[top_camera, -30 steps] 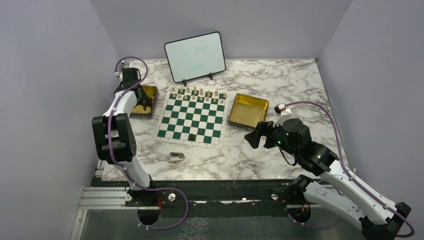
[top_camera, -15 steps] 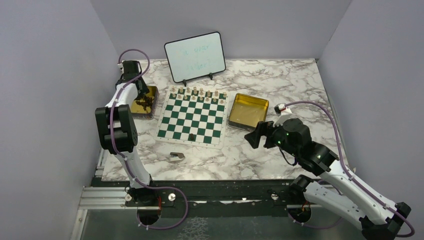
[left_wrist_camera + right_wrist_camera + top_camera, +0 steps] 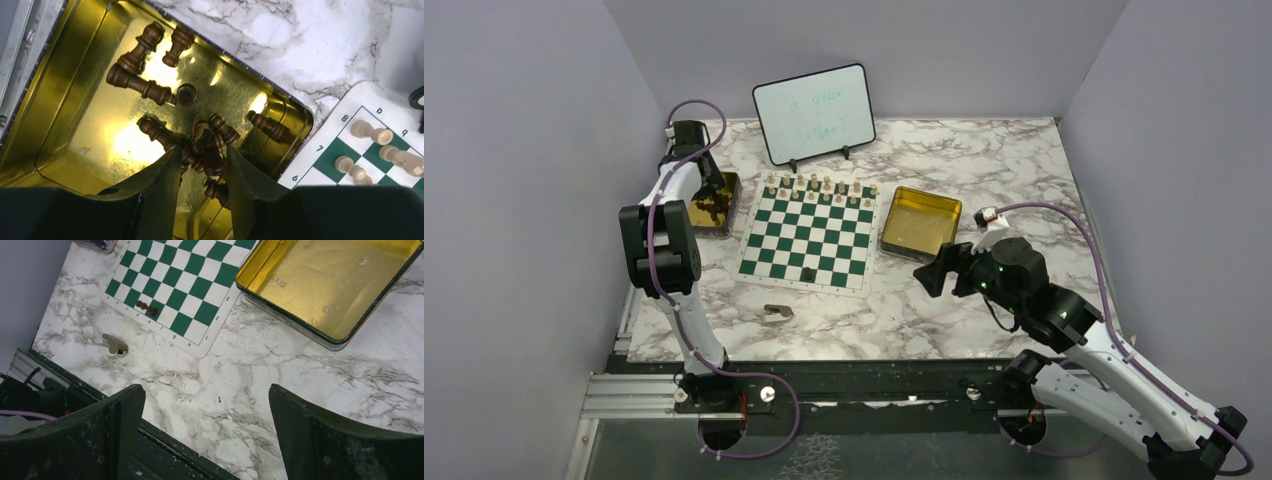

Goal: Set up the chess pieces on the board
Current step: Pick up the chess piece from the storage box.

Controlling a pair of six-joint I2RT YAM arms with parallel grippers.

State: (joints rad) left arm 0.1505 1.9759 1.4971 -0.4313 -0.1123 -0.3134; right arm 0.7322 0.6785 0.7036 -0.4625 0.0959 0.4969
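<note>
While the left jaws stand part-way spread down inside the left tin (image 3: 60, 115), a knot of dark pieces (image 3: 210, 150) lies between them. I cannot tell whether one is truly pinched or only straddled. The heap is tangled, with pieces lying across one another, so a good pick would take one alone: close across a single narrow stem, then lift straight and slowly so the neighbours fall away. If several look likely to come up together, it would be better to let go and try a loner, such as the stray piece (image 3: 267, 125) lying apart by the tin's corner.

Just beside that tin lies the board (image 3: 809, 240). The light pieces (image 3: 819, 186) are ranked along its two far rows, and a single dark piece (image 3: 808, 272) sits near its close edge, so most of the dark side is yet to be set. The carried piece should go down upright in the middle of a square, with the jaws freed only once it rests.

The right jaws are spread wide and hold nothing, above bare bench (image 3: 260, 375) near the right tin (image 3: 325, 285), which holds no pieces.
</note>
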